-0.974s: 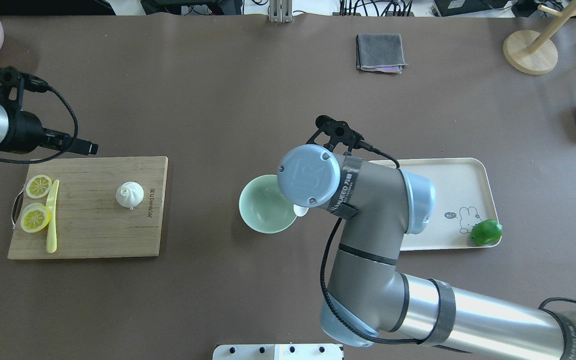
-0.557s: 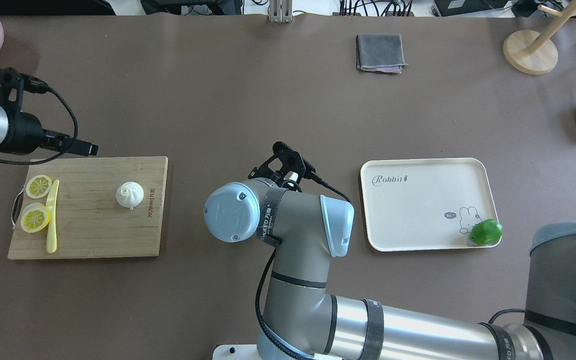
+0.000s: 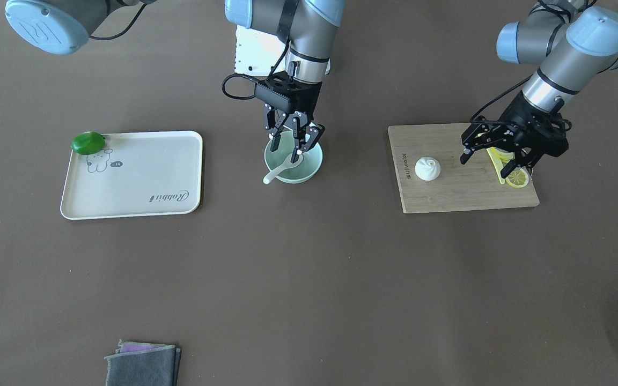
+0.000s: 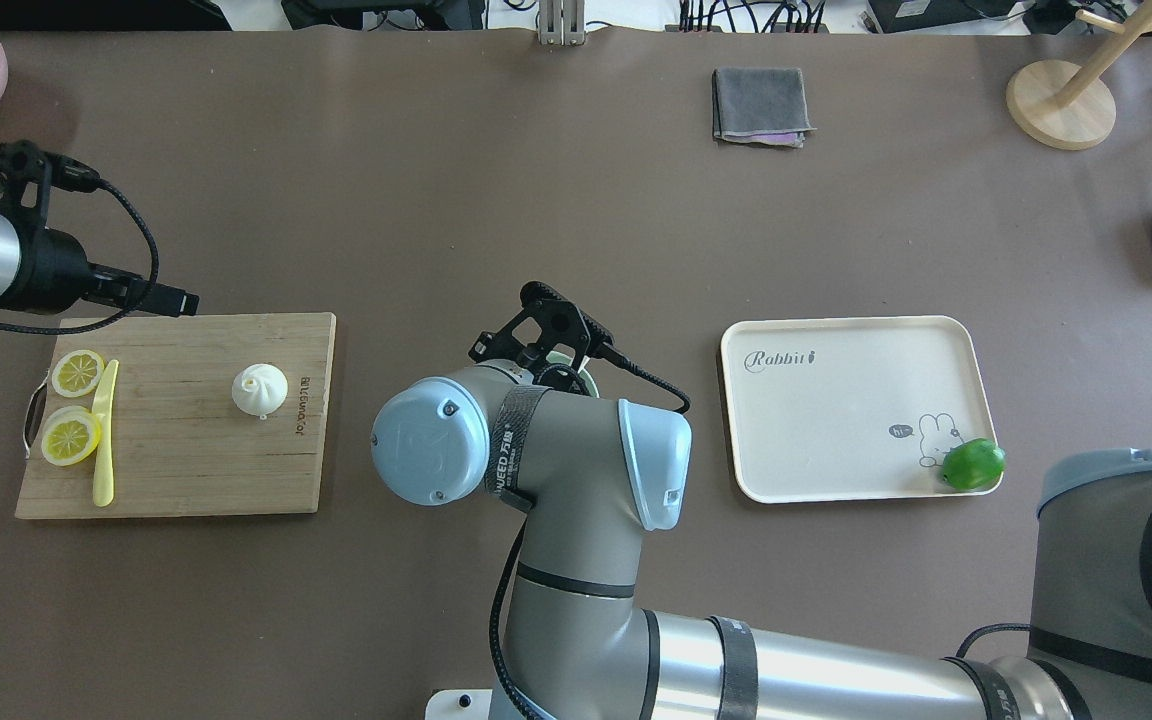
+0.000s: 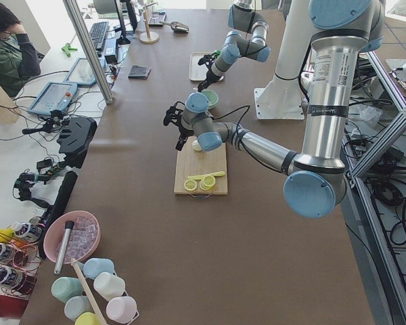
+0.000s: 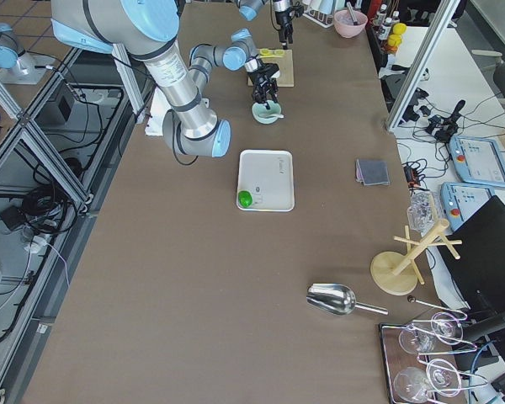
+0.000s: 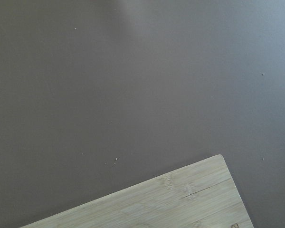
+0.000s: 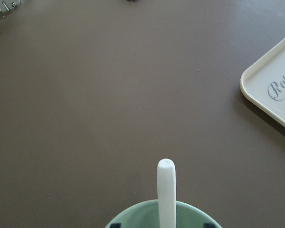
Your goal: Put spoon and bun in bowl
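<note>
Spoon (image 3: 279, 170): spotted down in the bowl (image 3: 309, 170), scoop end inside, handle poking out over the rim toward the operators' side and slanting toward the tray (image 3: 137, 182). Saw the right gripper (image 3: 294, 147) hanging straight over that bowl, pointing down, jaws spread wide to either side of the scoop end and clamping nothing. Confirmed it from the right wrist camera: white handle running up the middle over the mint-green rim, two dark fingertips (image 8: 207, 225) well apart at the bottom edge, tray corner off to the right. From overhead, found the bowl almost wholly hidden under the right arm's wrist.

Bun (image 3: 427, 168): caught sitting upright on the wooden cutting board (image 3: 464, 195), swirl on top, near the board's end that faces the bowl, well apart from the bowl itself. Touched by nothing. Found the left gripper (image 3: 497, 161) hovering raised by the board's outer end, the end with the yellow knife (image 4: 104, 440) and the two lemon slices (image 4: 76, 372), jaws parted and empty, apart from the bun. Got only brown table and one board corner from the left wrist camera.

Elsewhere: noted a green lime (image 3: 88, 142) at a corner of the tray beside the rabbit drawing, and a folded grey cloth (image 3: 142, 367) lying alone toward the operators' edge.
</note>
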Tool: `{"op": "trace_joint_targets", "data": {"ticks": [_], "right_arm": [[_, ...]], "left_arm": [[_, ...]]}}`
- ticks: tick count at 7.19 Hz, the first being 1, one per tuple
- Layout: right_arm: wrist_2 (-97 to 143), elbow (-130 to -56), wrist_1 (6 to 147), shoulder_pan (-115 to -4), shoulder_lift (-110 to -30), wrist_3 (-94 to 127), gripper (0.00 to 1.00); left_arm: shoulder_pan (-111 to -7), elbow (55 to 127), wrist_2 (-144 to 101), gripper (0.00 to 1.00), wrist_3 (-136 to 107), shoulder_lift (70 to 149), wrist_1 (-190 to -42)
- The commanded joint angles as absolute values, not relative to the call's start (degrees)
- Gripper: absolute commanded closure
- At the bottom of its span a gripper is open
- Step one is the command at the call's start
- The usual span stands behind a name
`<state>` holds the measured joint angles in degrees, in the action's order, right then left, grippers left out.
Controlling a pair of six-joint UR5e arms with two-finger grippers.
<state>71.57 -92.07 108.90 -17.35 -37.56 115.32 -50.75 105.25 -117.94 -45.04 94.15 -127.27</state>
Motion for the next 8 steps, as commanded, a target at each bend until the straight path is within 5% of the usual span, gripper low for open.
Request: {"op": "trace_joint_targets", "data": {"ticks": [1, 3, 5, 6, 7, 8], "right_arm": [[74.5, -103.74, 109.86, -22.12, -43.55, 102.3, 0.0], [88.96, -115.09, 109.25, -33.16, -52.35, 83.77, 0.0], [103.11, -117.59, 108.99, -44.76, -56.67, 64.96, 0.0], [108.84, -117.51, 107.24, -49.26, -58.34, 58.16, 0.0], [110.81, -117.42, 104.62, -51.22, -60.45, 56.44, 0.0], [110.92, -117.33, 103.63, -51.68, -60.99, 56.16, 0.0]], "left_arm": [[-46.7, 105.64, -114.99, 0.01, -49.63, 94.39, -127.96], [-38.8, 105.65, -105.68, 0.01, -54.03, 94.57, -128.06], [-32.46, 105.12, -98.65, 0.02, -55.45, 94.48, -128.06], [-31.21, 104.94, -96.79, 0.28, -55.46, 94.57, -127.97], [-31.2, 104.85, -96.77, 0.73, -55.37, 94.57, -127.97], [-31.29, 104.94, -96.77, 1.0, -55.11, 94.22, -127.97]]}}
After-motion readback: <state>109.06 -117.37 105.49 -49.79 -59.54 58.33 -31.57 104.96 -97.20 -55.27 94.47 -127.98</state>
